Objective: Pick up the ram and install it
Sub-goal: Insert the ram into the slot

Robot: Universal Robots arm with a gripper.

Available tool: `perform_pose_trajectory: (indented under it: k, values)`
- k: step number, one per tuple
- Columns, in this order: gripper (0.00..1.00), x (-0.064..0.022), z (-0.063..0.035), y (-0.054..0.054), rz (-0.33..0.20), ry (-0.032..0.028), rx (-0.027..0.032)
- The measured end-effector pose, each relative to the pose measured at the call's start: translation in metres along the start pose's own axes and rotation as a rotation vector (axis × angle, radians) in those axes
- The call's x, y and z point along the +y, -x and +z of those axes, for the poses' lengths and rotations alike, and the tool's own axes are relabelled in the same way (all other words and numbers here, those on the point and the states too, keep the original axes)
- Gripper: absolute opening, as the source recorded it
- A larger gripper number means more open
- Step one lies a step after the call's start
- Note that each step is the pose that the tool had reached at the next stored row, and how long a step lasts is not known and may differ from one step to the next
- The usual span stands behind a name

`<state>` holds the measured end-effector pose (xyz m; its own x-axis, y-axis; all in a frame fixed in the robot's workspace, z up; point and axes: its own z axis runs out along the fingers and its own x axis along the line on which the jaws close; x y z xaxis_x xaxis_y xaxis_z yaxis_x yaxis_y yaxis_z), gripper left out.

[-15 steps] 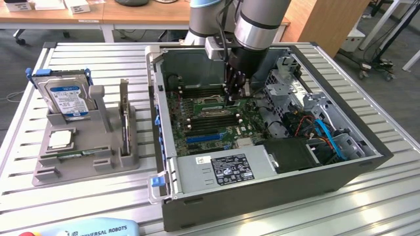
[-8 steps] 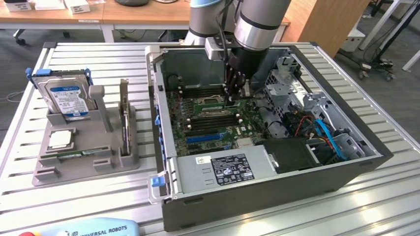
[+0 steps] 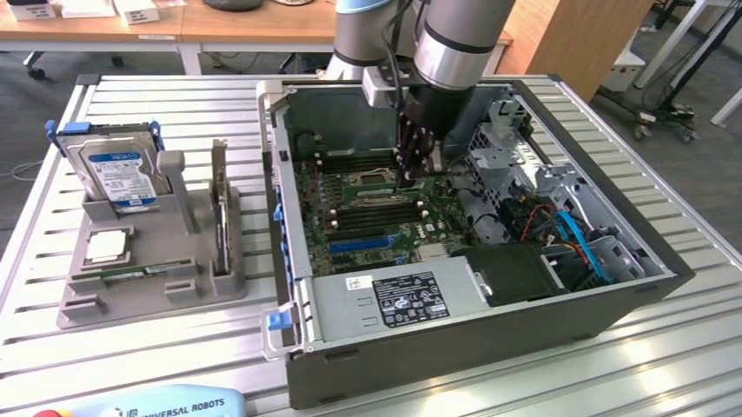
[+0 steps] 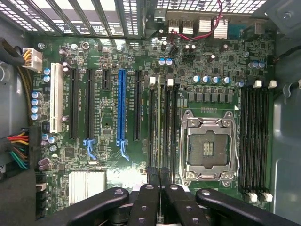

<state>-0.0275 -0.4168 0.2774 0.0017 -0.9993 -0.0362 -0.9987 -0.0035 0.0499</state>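
Gripper (image 4: 159,175) nearly shut, apparently pinching ram (image 4: 159,136) edge-on, just above DIMM slots (image 4: 168,127) beside empty CPU socket (image 4: 209,148) inside computer case (image 3: 487,334). Judged: keep stick parallel to slot, notch matched, press straight down, evenly.

Robotics lab, industrial robot arm (image 3: 458,43) at top centre, slatted aluminium bench (image 3: 139,104), open computer case (image 3: 464,347) mid-frame, grey parts fixture (image 3: 151,295) at left, wooden desks (image 3: 232,30) along top edge
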Motion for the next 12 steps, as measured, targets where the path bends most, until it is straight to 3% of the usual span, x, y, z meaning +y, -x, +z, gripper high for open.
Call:
perform_pose_trajectory:
  k: [12]
  values:
    - [0.12,-0.0004,0.0070,-0.0007,0.000,0.0001,0.0003]
